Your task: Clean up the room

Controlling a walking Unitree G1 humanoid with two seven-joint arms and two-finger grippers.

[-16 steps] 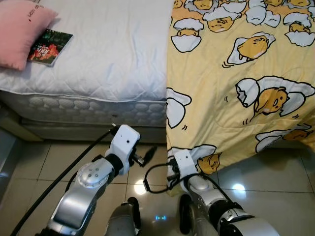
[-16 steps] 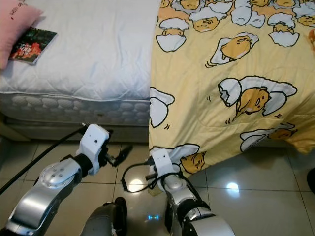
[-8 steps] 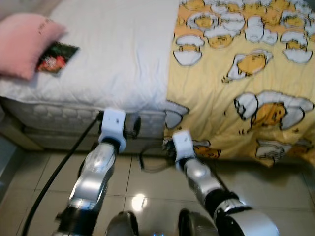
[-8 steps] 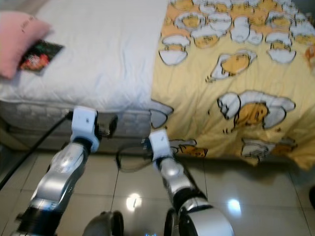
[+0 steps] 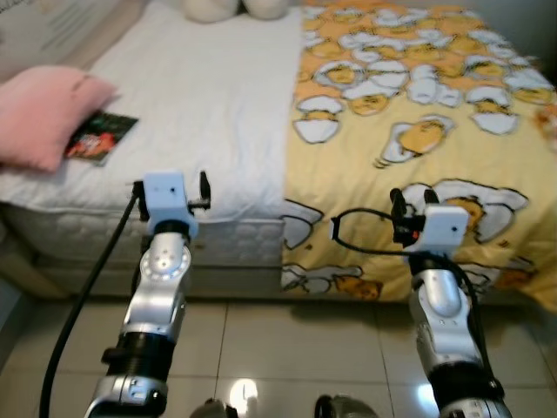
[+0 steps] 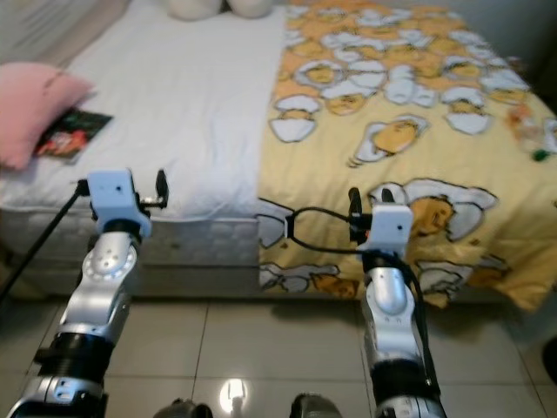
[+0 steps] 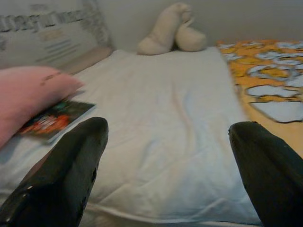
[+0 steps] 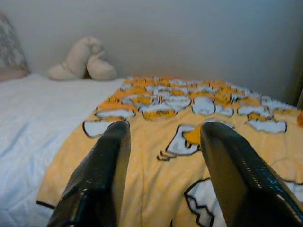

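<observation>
Left gripper: its two black fingers are standing wide apart with nothing between them, pointing over the near edge of the bed.
Left arm: it is reaching up from the floor with the wrist level with the mattress edge, a black cable trailing down from it.
Right gripper: its fingers are spreading moderately, gripping nothing, aimed across the yellow blanket.
Right arm: it is standing upright in front of the hanging blanket edge, a black cable looping beside the wrist.
Bed things: a book is lying on the white sheet, partly tucked under a pink pillow; a cream soft toy is sitting at the far end by the wall.
Hard to make out: the pillow is being cut off by the frame edge; the book's cover is too blurred to read; a small object is lying on the blanket's far right, too small to identify.
</observation>
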